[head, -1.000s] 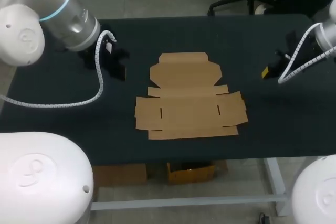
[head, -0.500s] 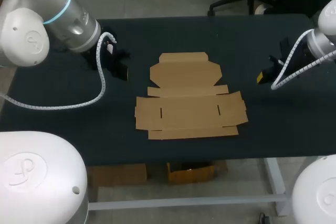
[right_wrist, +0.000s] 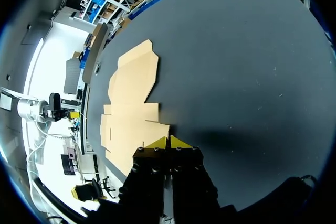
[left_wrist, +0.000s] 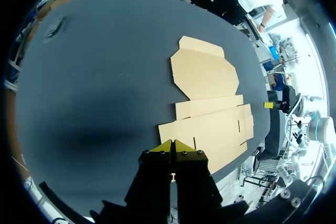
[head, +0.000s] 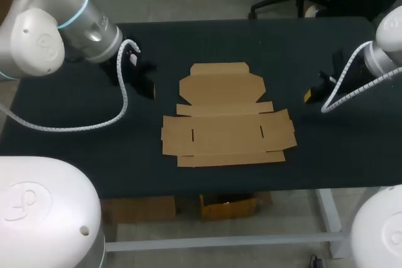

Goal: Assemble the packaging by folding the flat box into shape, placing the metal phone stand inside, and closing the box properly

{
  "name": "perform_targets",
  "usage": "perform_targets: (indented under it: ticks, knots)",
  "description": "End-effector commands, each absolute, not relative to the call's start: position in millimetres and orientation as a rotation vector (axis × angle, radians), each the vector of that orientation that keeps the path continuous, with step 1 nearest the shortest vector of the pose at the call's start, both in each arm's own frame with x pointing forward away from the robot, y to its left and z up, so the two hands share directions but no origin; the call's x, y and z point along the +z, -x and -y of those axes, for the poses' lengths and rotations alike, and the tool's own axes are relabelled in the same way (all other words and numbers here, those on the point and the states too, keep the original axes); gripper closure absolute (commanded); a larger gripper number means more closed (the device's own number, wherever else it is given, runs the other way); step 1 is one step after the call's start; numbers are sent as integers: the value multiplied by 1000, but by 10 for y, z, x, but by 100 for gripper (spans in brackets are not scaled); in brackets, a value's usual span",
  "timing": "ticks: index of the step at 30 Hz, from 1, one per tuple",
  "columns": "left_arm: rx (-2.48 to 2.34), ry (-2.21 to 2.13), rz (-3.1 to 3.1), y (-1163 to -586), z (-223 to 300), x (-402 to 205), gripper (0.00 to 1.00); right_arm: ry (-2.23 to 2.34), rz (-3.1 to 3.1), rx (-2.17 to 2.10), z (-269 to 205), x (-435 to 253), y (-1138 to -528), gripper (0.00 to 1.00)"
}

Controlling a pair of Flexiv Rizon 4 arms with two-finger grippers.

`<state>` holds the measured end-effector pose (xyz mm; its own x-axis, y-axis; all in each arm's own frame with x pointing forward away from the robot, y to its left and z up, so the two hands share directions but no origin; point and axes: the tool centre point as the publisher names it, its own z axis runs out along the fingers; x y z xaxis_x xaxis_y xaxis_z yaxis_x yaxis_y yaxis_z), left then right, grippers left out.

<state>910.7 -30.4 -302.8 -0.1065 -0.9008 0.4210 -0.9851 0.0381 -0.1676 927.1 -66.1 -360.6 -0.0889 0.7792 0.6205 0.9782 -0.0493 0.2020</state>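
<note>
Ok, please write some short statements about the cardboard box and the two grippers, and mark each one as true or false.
1. The cardboard box lies flat and unfolded on the table. True.
2. The left gripper grips a flap of the box. False: its fingers are together with nothing between them, and it is off to the side of the box.
3. The right gripper is shut and empty. True.
4. Both grippers are on the same side of the box. False: one is on each side, with the box between them.
</note>
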Motion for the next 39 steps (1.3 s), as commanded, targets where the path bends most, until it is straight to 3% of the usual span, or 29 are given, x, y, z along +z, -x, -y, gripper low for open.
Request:
perform_targets:
  ticks: [1,39]
  knots:
    - [623,-1949,2101,-9144,322,-3088,100,1832,1904,-924,698,-3704,-9323,100]
    - [752,-1957,2070,-9127,441,-3373,100,1840,1828,-865,551,-3791,-9656,100]
